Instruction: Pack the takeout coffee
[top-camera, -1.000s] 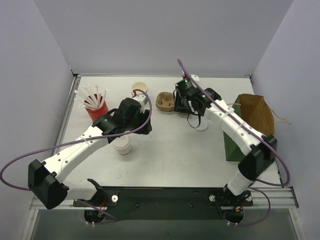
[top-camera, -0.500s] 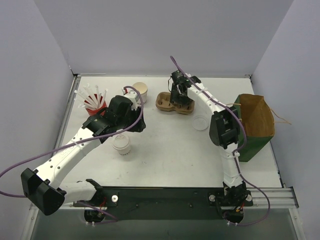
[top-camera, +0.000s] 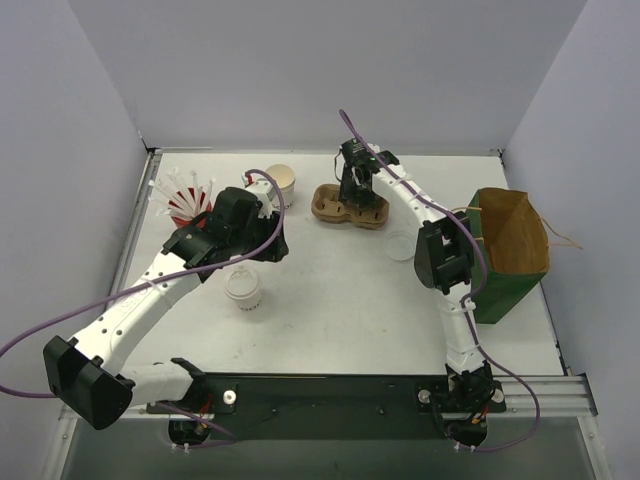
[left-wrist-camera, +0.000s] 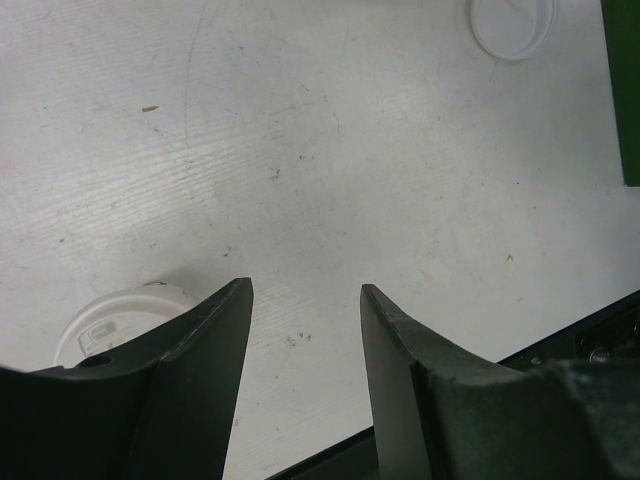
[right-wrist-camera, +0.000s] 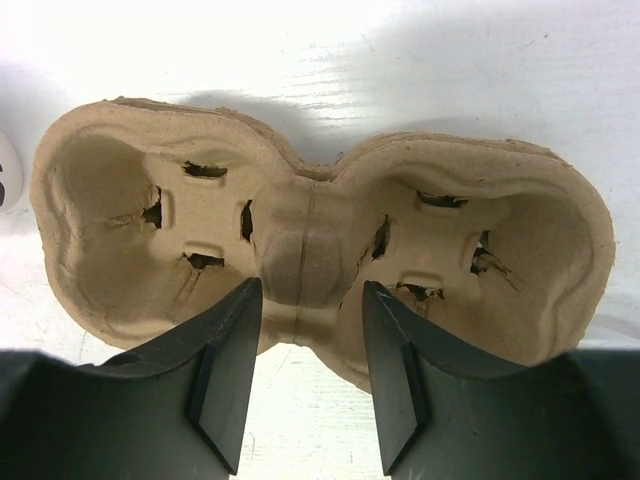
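Observation:
The takeout coffee (top-camera: 281, 184), a small white cup with a cream rim, stands at the back of the table, left of the brown pulp carrier (top-camera: 347, 206). My right gripper (top-camera: 352, 196) is open above the carrier's middle. In the right wrist view its fingers (right-wrist-camera: 230, 340) stand on either side of the ridge between the two empty wells (right-wrist-camera: 300, 250), at the near edge. My left gripper (top-camera: 270, 248) is open and empty above bare table, in front of the coffee cup. A white lidded cup (top-camera: 243, 288) stands just to its left and shows beside the left finger (left-wrist-camera: 105, 325).
A red cup of white straws (top-camera: 187, 202) stands at the back left. A flat white lid (top-camera: 400, 245) lies right of centre and also shows in the left wrist view (left-wrist-camera: 513, 25). A green paper bag (top-camera: 512, 232), brown inside, stands at the right.
My right gripper has come down over the carrier's middle. My left gripper has shifted a little back and left, still open.

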